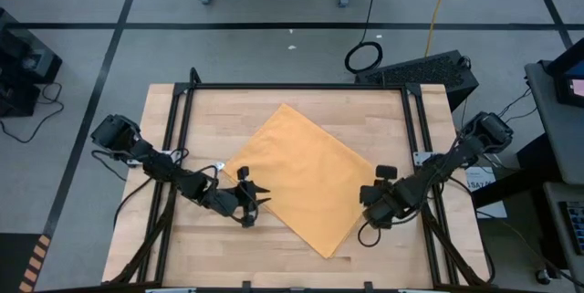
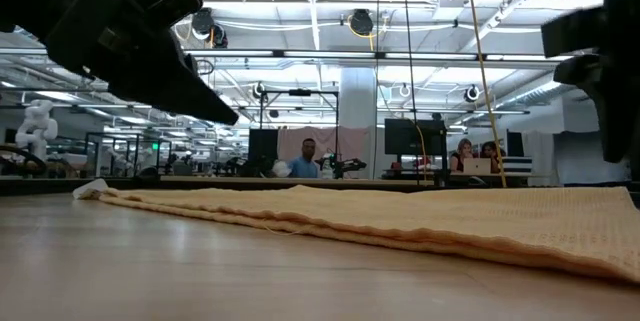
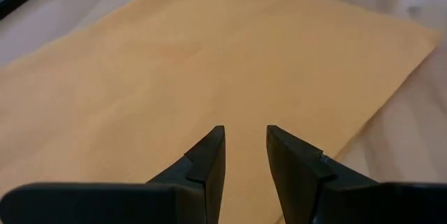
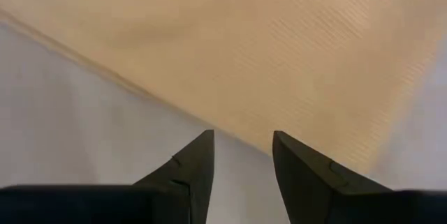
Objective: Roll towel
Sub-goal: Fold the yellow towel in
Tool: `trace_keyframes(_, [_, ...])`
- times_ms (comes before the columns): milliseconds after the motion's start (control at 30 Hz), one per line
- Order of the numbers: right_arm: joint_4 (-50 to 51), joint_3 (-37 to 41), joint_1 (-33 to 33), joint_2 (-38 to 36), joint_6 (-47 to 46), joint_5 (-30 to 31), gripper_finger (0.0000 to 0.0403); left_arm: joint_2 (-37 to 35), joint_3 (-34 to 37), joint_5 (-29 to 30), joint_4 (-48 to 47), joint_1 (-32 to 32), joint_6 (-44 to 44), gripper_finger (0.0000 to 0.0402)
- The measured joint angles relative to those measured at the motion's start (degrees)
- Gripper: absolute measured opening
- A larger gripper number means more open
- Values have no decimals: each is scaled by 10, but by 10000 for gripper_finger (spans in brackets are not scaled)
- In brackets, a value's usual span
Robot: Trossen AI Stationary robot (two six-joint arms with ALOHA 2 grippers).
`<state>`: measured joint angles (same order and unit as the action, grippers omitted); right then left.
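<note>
While the towel (image 1: 306,179) lies spread flat as a tilted rectangle at the middle of the wooden table (image 1: 192,243), both grippers are held low beside it, empty.

A black frame (image 1: 301,87) is seen running around the tabletop, and a coiled black cable (image 1: 364,57) lies on the floor beyond it at about 12 o'clock. In the low view, people are seated at desks far behind the table. Nothing is placed between the grippers and the cloth. The left gripper (image 1: 258,200) is stationed at about 8 o'clock of the towel, just beside its edge, its jaws parted by a narrow gap and pointed over the fabric with nothing gripped. The right gripper (image 1: 370,198) is set at about 4 o'clock, jaws likewise slightly apart above the towel's edge, nothing held.
</note>
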<state>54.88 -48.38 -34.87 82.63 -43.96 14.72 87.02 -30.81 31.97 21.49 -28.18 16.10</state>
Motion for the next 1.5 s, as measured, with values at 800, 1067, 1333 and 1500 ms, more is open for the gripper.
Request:
trace_keyframes(800, [-454, -11, -92, 138, -95, 136, 234, 0, 0, -22, -28, 4, -80, 112])
trace_keyframes(1067, [-300, -90, -72, 188, -149, 109, 229, 12, 0, -118, -22, 17, -31, 112])
trace_keyframes(1333, [-214, -129, -48, 194, -125, 120, 176, 90, 0, -115, -21, -3, -14, 112])
trace_keyframes(1500, [-208, -156, -28, 193, -64, 122, 144, 117, -3, -86, -52, -1, -15, 112])
